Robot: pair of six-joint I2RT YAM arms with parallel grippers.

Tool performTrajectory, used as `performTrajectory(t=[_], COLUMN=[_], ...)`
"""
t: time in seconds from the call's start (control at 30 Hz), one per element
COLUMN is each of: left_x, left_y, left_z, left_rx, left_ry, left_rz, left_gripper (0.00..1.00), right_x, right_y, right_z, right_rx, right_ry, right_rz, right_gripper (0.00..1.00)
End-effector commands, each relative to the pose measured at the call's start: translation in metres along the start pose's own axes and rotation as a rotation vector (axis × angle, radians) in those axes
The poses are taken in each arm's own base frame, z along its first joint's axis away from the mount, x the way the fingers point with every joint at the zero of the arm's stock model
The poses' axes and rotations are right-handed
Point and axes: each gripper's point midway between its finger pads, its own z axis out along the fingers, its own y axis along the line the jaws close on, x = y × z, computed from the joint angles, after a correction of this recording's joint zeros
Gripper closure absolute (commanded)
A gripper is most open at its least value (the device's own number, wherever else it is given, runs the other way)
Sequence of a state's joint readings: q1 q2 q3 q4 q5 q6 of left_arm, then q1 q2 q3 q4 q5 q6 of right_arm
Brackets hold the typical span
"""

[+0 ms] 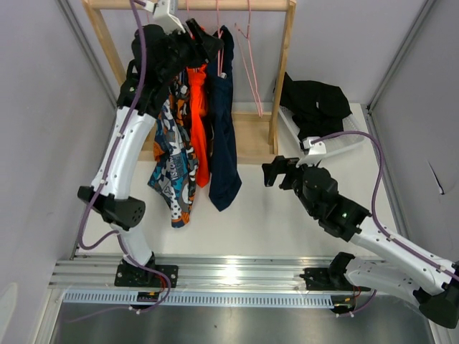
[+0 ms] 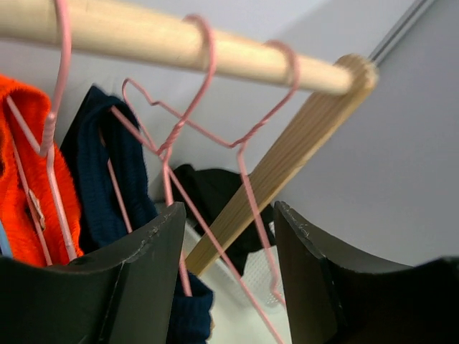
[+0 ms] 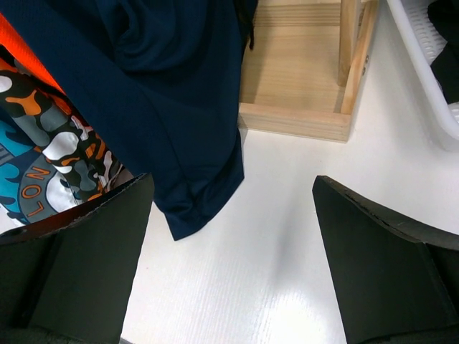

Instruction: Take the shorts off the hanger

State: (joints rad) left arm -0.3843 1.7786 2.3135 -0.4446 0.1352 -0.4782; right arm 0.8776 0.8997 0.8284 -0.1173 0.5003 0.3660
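Note:
Navy shorts [image 1: 224, 143], bright orange shorts [image 1: 200, 136] and printed shorts [image 1: 173, 172] hang from pink hangers on the wooden rod [image 1: 215, 4]. Black shorts [image 1: 315, 100] lie in a white basket [image 1: 337, 147] at the right. My left gripper [image 1: 208, 43] is open up by the rod. In its wrist view the jaws [image 2: 229, 265] stand around wires of two pink hangers [image 2: 215, 136], one of them empty, with the navy shorts [image 2: 107, 172] just left. My right gripper [image 1: 276, 172] is open and empty, well above the table right of the navy hem [image 3: 186, 179]. The camouflage pair [image 3: 64, 140] shows beside it.
The rack has a wooden base [image 3: 301, 79] and upright posts [image 1: 281, 79]. Grey walls close in on both sides. The white basket's rim [image 3: 423, 64] lies right of the rack base. White table [image 3: 272, 236] spreads under the right gripper.

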Motion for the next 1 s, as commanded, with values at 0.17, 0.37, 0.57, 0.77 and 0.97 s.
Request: performTrajectory(t=[0.17,0.37,0.57,0.77,0.97], left_x=[0.026,0.043,0.051,0.019,-0.022], left_y=[0.020,0.028,0.031,0.007,-0.022], left_z=[0.028,0.043,0.051,0.036,0.011], left_rx=[-0.011,-0.011,-0.004,0.052,0.111], left_ry=[0.064,0.093,0.104,0.047,-0.033], left_rz=[0.019,-0.012,-0.035,-0.028,-0.053], left_gripper=[0.42,0.50,1.00,1.00,1.00], right_x=[-0.014,-0.009,-0.005,-0.016,-0.055], right_y=[-0.010,-0.015,-0.018,0.007,0.089], right_z=[-0.013,-0.014,-0.013,-0.008,0.007], right_rx=[0.038,0.050,0.058,-0.019,-0.099], right_ry=[-0.040,-0.036,-0.032,-0.044,-0.100], right_rz=[0.015,0.010,0.009,-0.058,-0.168], right_gripper=[0.00,0.01,0.01,0.01,0.00])
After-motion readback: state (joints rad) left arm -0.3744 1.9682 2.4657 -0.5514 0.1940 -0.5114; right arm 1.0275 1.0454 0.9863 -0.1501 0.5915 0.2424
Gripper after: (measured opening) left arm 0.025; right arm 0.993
